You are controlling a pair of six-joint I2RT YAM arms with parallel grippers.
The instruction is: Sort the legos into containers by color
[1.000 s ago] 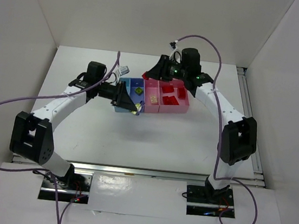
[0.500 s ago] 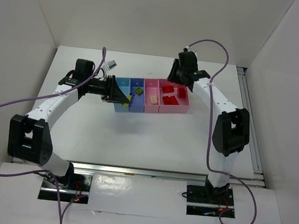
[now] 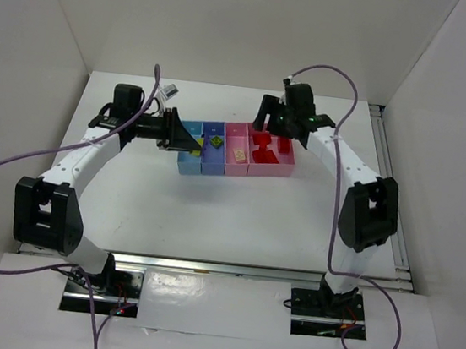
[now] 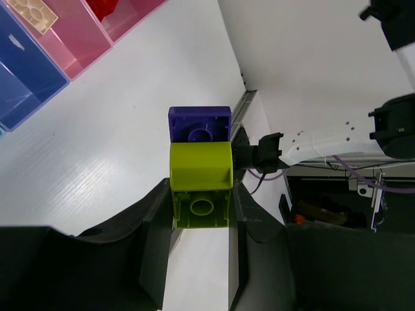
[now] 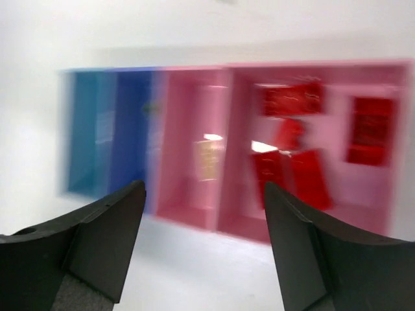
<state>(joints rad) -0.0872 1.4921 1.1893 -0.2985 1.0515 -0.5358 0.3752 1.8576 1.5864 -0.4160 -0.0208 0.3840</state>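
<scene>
Now, the containers (image 3: 272, 171): the right gripper (image 5: 204, 214) hangs spread wide and empty just beyond their far edge. At their left end, the left gripper (image 4: 200, 207) clamps a yellow-green lego (image 4: 200, 172) stuck to a purple lego (image 4: 199, 123).

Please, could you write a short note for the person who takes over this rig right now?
Left gripper: shut on a yellow-green lego with a purple lego apparently stuck to it, near the light blue bin.
Right gripper: open, empty, by the wide pink bin.
Done: red legos in the wide pink bin, peach lego in the pink bin, second yellow-green lego in the darker blue bin.
Left: probably separate the held pair and bin each.
</scene>
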